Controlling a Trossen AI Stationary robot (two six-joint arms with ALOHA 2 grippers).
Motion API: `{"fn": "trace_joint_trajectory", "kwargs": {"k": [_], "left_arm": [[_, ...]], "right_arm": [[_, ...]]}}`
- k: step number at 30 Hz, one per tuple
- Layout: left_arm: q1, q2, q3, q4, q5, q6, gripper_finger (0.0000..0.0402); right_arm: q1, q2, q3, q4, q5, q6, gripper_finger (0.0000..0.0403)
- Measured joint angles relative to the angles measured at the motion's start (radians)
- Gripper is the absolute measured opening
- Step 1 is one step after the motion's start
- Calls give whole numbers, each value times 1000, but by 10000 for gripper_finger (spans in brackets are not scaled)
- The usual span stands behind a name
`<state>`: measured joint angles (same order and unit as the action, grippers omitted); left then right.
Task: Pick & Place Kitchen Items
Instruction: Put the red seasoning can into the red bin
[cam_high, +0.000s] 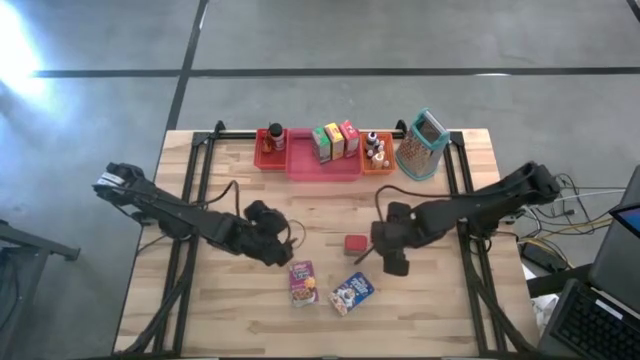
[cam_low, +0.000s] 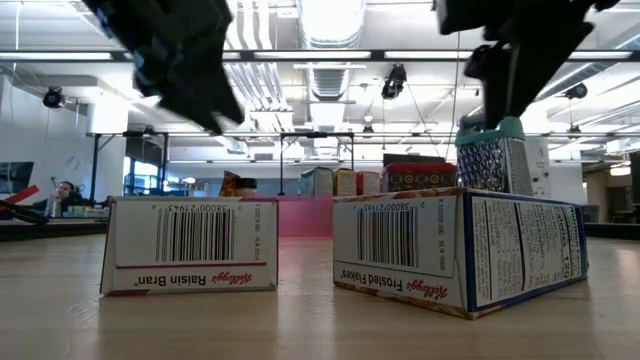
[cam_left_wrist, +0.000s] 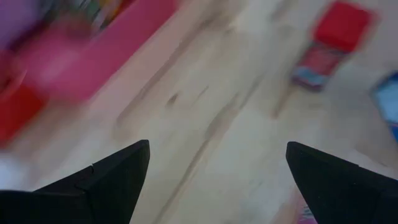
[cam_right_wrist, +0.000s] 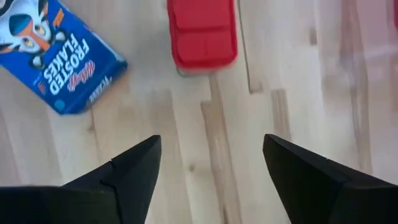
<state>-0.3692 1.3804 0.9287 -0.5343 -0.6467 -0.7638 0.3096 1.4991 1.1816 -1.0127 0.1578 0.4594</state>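
Left gripper (cam_left_wrist: 217, 180) over bare wooden table (cam_left_wrist: 205, 106), fingers (cam_left_wrist: 106, 180) spread wide, nothing between them. Small red box (cam_left_wrist: 342, 26) lies flat on the table ahead of the gripper, well apart from it; its near end looks lighter, with a blue edge, too blurred to read. Pink tray bin (cam_left_wrist: 118, 46) sits across the table from the red box, something colourful inside it, unclear what. Red bin (cam_left_wrist: 15, 112) is just beside the pink one. Blue item's edge (cam_left_wrist: 388, 102) shows near the red box.
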Motion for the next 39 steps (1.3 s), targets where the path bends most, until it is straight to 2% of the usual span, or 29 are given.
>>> {"fn": "trace_joint_trajectory", "kwargs": {"k": [2,5,11,14,17,25,30,39], "left_arm": [[-1,5,0,100,1,164,383],[-1,10,0,259,2,315,383],[1,10,0,501,4,509,383],[4,10,0,560,77,581,383],[17,10,0,567,170,599,383],[79,66,0,576,248,675,383],[133,125,0,594,274,685,383],[201,225,0,675,378,743,383]], "right_arm": [[8,-41,-25,-14,0,32,268],[18,-115,-78,-12,1,71,255],[32,-277,-212,-9,1,166,230],[32,-357,-278,-3,6,170,221],[33,-433,-327,-1,44,163,212],[33,-582,-396,72,115,117,196],[33,-618,-397,88,124,101,188],[33,-625,-397,170,141,22,170]]}}
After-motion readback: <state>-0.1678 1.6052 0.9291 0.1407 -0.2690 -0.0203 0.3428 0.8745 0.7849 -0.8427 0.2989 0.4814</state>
